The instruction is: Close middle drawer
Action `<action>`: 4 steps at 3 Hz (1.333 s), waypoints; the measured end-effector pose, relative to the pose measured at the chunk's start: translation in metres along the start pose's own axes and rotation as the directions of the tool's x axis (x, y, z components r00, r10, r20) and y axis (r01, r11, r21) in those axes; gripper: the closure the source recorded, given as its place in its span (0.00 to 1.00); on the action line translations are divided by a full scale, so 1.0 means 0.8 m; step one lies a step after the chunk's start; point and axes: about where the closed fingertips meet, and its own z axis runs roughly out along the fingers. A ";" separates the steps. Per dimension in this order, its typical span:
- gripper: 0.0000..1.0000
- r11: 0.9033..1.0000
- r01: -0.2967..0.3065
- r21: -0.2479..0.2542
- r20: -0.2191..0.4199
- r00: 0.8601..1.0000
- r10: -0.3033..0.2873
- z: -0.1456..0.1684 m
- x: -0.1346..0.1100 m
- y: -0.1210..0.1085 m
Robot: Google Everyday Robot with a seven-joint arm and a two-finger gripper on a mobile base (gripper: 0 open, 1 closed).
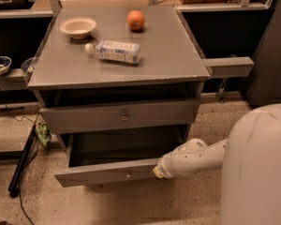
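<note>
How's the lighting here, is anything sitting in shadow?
Camera view: warm, dim light, with the flat grey cabinet top brightest; the pulled-out grey middle drawer is dark and shadowed inside; the white arm's gripper, at that drawer's front panel, is lit.

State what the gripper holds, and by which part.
It cannot be told. The gripper sits at the front panel of the open middle drawer, toward its right end; any grip is hidden.
</note>
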 end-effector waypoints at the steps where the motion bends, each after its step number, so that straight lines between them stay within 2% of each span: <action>1: 1.00 1.000 0.002 0.027 0.036 0.999 -0.003 -0.008 -0.014 -0.010; 2: 1.00 1.000 0.002 0.027 0.036 0.999 -0.003 -0.008 -0.014 -0.010; 3: 0.83 1.000 0.002 0.026 0.036 0.999 -0.003 -0.007 -0.014 -0.010; 4: 0.52 1.000 0.002 0.026 0.036 0.999 -0.003 -0.007 -0.014 -0.010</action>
